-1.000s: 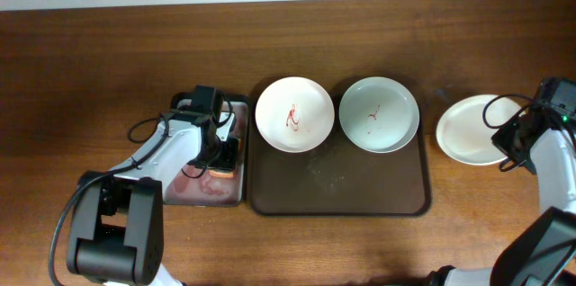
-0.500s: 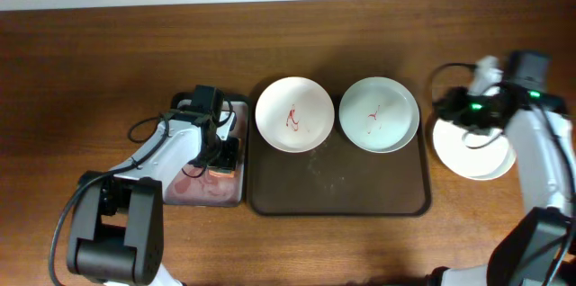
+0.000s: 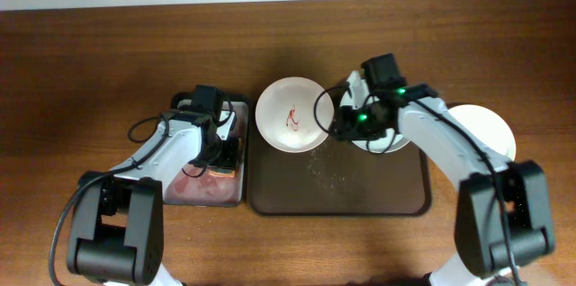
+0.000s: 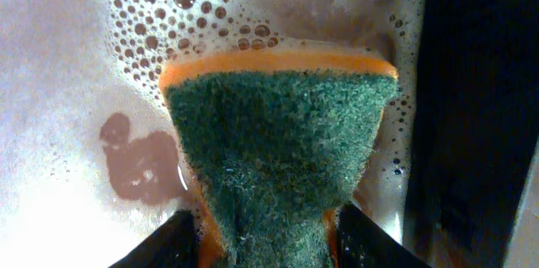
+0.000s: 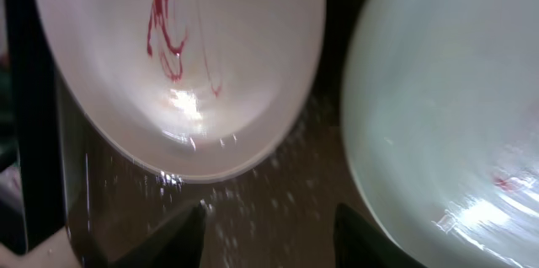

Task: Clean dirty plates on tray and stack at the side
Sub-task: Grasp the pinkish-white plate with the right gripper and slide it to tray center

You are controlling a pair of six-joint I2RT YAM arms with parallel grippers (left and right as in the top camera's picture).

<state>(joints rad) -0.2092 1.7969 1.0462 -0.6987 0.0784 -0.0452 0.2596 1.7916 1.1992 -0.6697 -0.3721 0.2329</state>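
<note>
By my judgement the job is running about 1 third through. 1 clean plate [image 3: 486,133], showing no smear, is sitting on the bare table [image 3: 108,61], well off to the outer side of the right gripper [image 5: 269,222] and past the rim of the tray [image 3: 342,194]. 2 dirty plates are lying on the tray. The left plate [image 3: 290,115] is carrying red streaks in its middle, and the right plate [image 5: 442,91] is showing a small red mark near its middle. Wiping both and stacking them on the clean plate is what is remaining.

The right gripper is hanging over the gap between these 2 plates with its fingers spread wide, and it is gripping nothing. The streaked plate is lying just off 1 finger and the other plate just off the opposite finger. Wet, speckled tray floor is showing straight ahead between them. I cannot tell whether either finger is touching a rim.

The left gripper [image 4: 266,236] is clamping a green-and-orange sponge [image 4: 278,142], which is sticking out ahead of its fingers into the bubbly water of the small tray [image 3: 193,193].
</note>
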